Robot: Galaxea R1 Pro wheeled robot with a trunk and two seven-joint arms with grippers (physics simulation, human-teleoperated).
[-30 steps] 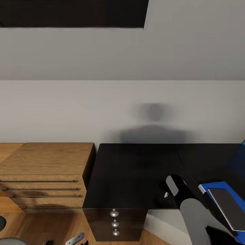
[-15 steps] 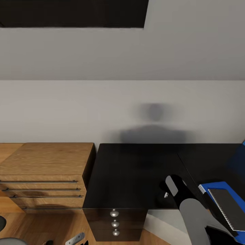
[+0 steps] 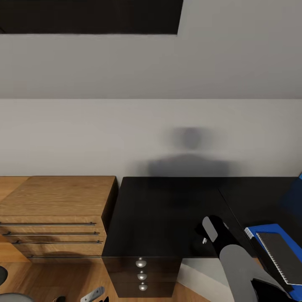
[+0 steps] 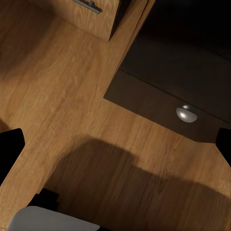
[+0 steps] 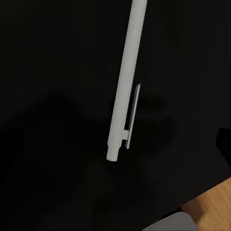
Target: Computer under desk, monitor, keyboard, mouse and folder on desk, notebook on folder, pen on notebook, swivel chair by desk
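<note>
A white-silver pen (image 5: pixel 125 91) with a clip lies flat on the glossy black desk (image 3: pixel 163 214). My right gripper (image 5: pixel 115 147) hovers open just above the pen, which lies between its spread fingers. In the head view my right arm (image 3: pixel 218 235) reaches over the desk's front edge, near the drawer unit (image 3: pixel 141 274). The blue folder (image 3: pixel 262 231) lies on the desk at the far right, with the dark grey notebook (image 3: pixel 282 253) on top of it. My left gripper (image 4: pixel 115 144) hangs open over the wooden floor, beside the drawer unit's lowest silver knob (image 4: pixel 186 114).
A light-wood drawer chest (image 3: pixel 56 209) with bar handles stands against the desk's left side. A blue upright panel (image 3: pixel 296 191) shows at the right edge. The wall runs behind the desk. A grey rounded shape (image 4: pixel 53 220) near my left gripper is part of my own left arm.
My right arm has shifted slightly left and toward the desk's front edge. Nothing else has moved.
</note>
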